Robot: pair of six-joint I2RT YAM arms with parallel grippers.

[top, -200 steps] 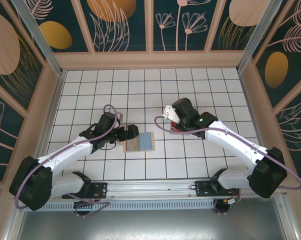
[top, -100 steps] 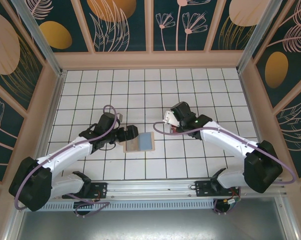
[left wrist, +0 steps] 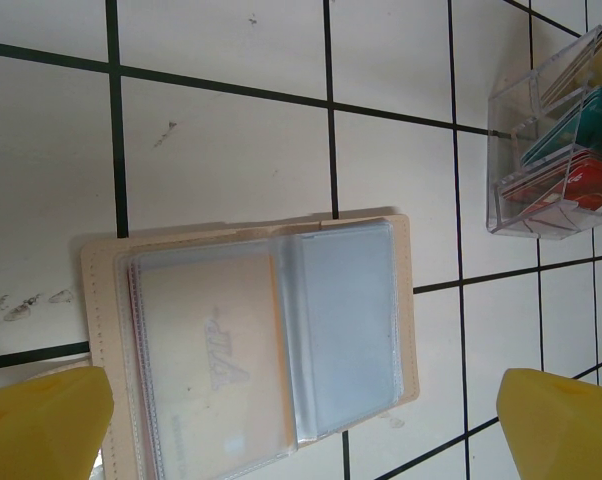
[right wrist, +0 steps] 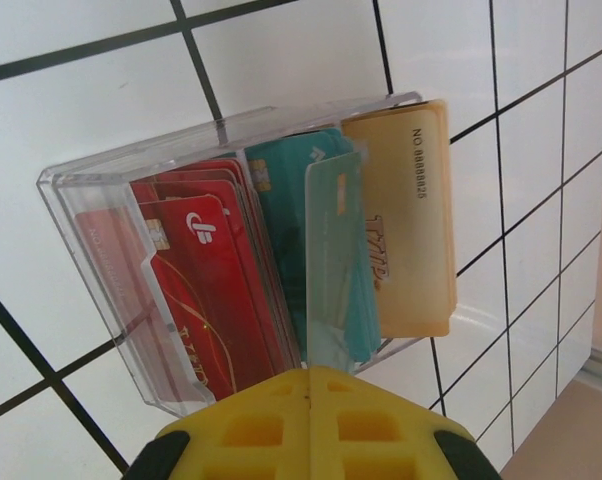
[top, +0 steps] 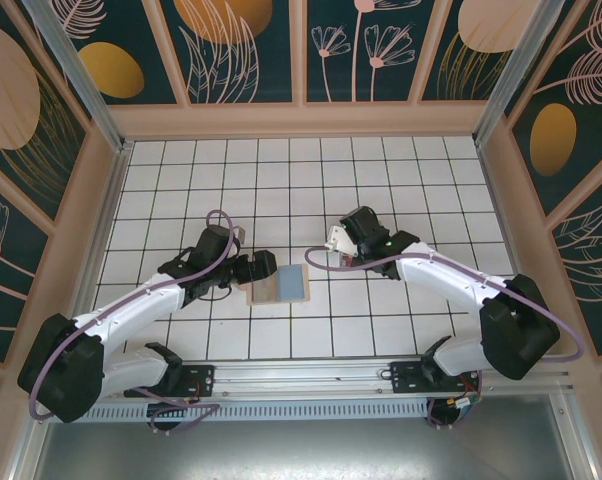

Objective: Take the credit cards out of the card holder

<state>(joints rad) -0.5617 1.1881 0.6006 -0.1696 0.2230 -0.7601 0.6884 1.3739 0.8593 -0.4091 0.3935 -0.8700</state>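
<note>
Mid-extraction: left hand spread over open tan leather-like card holder; right hand clenched, right of it. Next: lower held teal card into clear box and let go.

White left arm and right arm, black joints, looping purple cables, yellow claw fingertips.

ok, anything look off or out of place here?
Nothing spilled or damaged. In the clear box, the yellow card seems to jut past the end wall, while the red cards and teal cards sit inside, leaning unevenly. The card holder lies open and flat, cards in its sleeves.
</note>
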